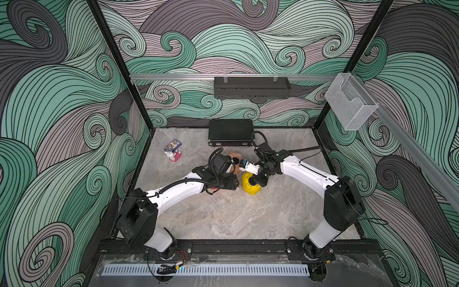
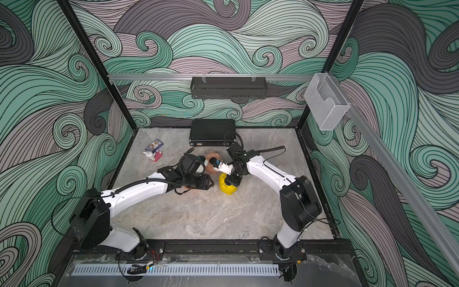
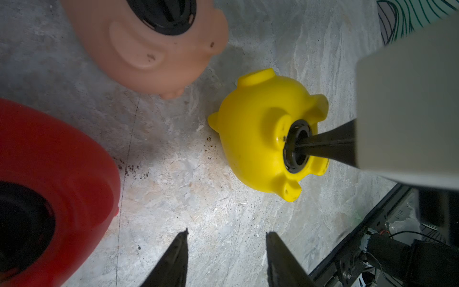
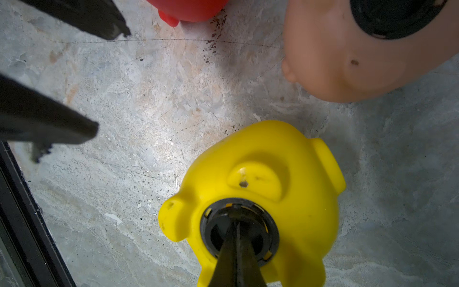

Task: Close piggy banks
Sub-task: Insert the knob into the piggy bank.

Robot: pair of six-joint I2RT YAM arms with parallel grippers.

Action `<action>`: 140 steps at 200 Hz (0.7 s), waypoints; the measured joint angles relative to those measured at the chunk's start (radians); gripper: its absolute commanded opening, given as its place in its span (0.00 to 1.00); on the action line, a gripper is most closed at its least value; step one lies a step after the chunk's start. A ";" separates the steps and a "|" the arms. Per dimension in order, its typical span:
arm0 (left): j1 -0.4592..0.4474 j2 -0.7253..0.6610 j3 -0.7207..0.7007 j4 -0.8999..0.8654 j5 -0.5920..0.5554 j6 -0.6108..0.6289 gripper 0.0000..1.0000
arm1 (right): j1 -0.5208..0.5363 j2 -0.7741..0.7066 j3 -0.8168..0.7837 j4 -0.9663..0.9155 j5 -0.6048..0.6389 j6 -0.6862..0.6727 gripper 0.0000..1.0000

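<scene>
Two grippers low over the middle of the table (image 1: 223,218), three pigs beneath them.

- right gripper (image 4: 236,225): jaws almost fully together, most likely with a thin part of the black plug pinched between them. The tips sit inside the recess of the black plug (image 4: 211,231) in the belly hole of the yellow piggy bank (image 4: 305,198). Small yellow slivers show around the plug's rim in the right wrist view, so I cannot tell whether it is fully seated.
- left gripper (image 3: 227,234): jaws part-way open and empty. The tips hang above bare table between the red piggy bank (image 3: 54,154) and the yellow one, touching neither.
- Yellow piggy bank: on its back with feet up, about mid-table.
- peach-pink piggy bank (image 3: 154,57): just beyond the yellow one toward the far edge. It is also belly-up, with a second black plug (image 3: 164,15) sitting in its hole. A narrow strip of table separates the two pigs.
- Red piggy bank: on the left-edge side of the yellow one, mostly hidden under the left wrist in both top views. The left wrist view shows a dark round patch in its belly. Plug or open hole: cannot tell.
- Further out: a black case (image 1: 231,131) lies against the far edge. A card box (image 1: 173,144) and a small white-and-pink figure (image 1: 172,156) sit toward the far left corner, well apart from the pigs.
</scene>
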 measured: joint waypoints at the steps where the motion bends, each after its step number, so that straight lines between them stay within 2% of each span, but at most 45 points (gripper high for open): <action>1: 0.000 0.001 0.000 0.000 0.000 0.000 0.51 | 0.000 0.000 0.001 -0.001 0.000 -0.001 0.00; 140: 0.008 0.027 0.000 0.007 0.018 0.000 0.51 | 0.011 0.031 0.055 -0.075 0.045 -0.103 0.00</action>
